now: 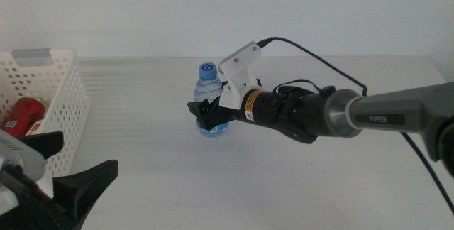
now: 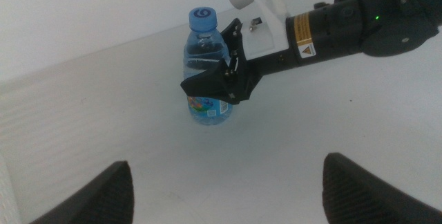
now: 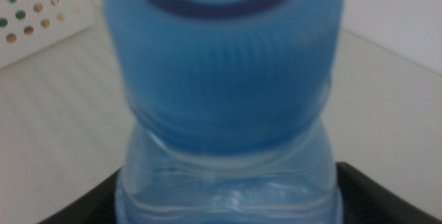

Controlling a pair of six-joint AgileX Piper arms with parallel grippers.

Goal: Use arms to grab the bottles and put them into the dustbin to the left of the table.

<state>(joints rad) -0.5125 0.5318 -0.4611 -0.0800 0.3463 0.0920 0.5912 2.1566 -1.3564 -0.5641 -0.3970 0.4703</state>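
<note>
My right gripper (image 1: 211,114) reaches in from the 3 o'clock side of the table (image 1: 298,180) and sits at mid-height on the water bottle (image 1: 209,88), which stands upright near the table centre. The two dark jaws lie against opposite sides of the bottle body, opening around it just below the shoulder; in the left wrist view the same gripper (image 2: 219,86) covers the upper part of the label, and the blue cap (image 2: 203,19) rises clear above the jaws. In the right wrist view the cap (image 3: 222,51) fills most of the frame, out of focus, with the clear neck between the dark jaw edges. The bottle base rests on the table surface. My left gripper (image 1: 57,165) waits at 7 o'clock in the middle view, jaws spread wide and holding nothing. The dustbin (image 1: 53,81) stands at 9 o'clock, well apart from the bottle, and a red can (image 1: 23,115) lies inside it.
</note>
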